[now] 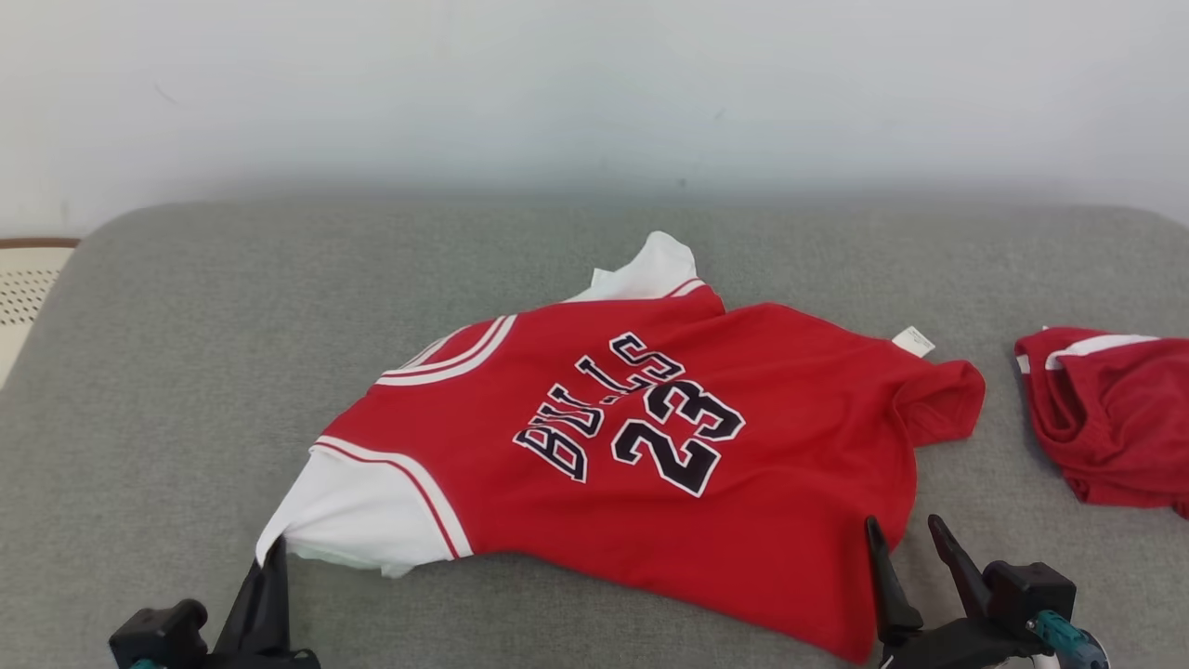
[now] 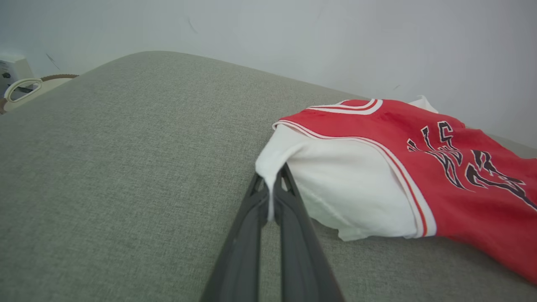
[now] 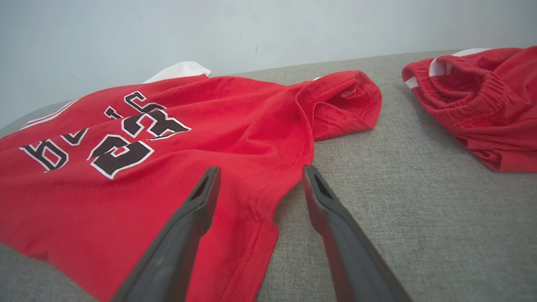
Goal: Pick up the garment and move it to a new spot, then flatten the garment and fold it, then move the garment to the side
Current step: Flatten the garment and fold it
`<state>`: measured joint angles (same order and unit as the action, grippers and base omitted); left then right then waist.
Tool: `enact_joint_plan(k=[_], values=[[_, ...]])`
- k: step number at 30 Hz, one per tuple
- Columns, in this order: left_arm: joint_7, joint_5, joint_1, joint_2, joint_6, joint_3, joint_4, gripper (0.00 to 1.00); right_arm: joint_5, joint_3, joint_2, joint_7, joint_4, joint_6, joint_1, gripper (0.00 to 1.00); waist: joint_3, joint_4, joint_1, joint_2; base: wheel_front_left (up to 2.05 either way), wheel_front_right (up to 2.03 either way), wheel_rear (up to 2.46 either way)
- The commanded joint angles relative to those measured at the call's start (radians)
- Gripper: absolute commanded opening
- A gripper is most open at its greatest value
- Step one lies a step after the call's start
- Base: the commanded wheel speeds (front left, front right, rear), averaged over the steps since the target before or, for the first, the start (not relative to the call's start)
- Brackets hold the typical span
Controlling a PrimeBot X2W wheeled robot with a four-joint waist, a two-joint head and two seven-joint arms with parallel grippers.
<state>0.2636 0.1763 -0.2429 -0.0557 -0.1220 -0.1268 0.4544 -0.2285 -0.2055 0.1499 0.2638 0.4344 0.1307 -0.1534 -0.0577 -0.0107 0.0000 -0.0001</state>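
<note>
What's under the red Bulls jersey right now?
Grey cushion shows all round the jersey, so it rests on that. Anything beneath its middle is covered by the cloth.

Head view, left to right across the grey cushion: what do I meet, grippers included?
left gripper, shut on the white sleeve → red jersey → right gripper, open at the hem → second red garment
</note>
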Motion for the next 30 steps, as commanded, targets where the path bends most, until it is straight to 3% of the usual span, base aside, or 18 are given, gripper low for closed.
enact_joint_plan(k=[1,6,12,13,14,20,30], values=[[0.001,-0.010,0.014,-0.004,-0.004,0.004,-0.008,0.00,-0.002,0.000,-0.003,0.000,0.002,0.000,0.013,1.00,0.026,0.023,0.0000,0.0001,0.00,0.00,0.00],[0.001,-0.014,0.013,-0.004,-0.005,0.019,-0.048,0.00,0.003,0.001,-0.014,0.000,0.006,0.000,0.031,1.00,0.039,0.022,0.0000,0.0001,0.00,0.00,0.00],[-0.007,0.003,0.016,-0.010,0.002,0.014,0.064,0.00,-0.001,-0.004,-0.022,0.000,0.013,0.000,0.040,1.00,0.043,0.014,0.0000,0.0001,0.00,0.00,0.00],[-0.004,0.001,0.005,-0.013,0.000,0.017,0.083,0.45,-0.004,-0.004,-0.021,0.000,0.015,0.000,0.040,1.00,0.042,0.014,0.0000,0.0001,0.00,0.00,0.00],[-0.003,-0.001,-0.006,-0.017,0.004,0.016,0.108,1.00,-0.005,-0.005,-0.020,0.000,0.016,0.000,0.038,1.00,0.040,0.014,0.0000,0.0001,0.00,0.00,0.00],[0.002,-0.034,-0.009,-0.037,0.087,-0.029,0.147,1.00,-0.003,-0.017,-0.016,0.000,0.016,0.000,0.019,1.00,0.040,0.003,0.0000,0.0001,0.00,0.00,0.00],[0.002,-0.088,0.160,-0.004,0.162,-0.048,-0.069,1.00,0.018,0.008,-0.017,0.000,0.017,0.000,0.053,1.00,0.076,-0.008,0.0000,0.0001,0.00,0.00,0.00]])
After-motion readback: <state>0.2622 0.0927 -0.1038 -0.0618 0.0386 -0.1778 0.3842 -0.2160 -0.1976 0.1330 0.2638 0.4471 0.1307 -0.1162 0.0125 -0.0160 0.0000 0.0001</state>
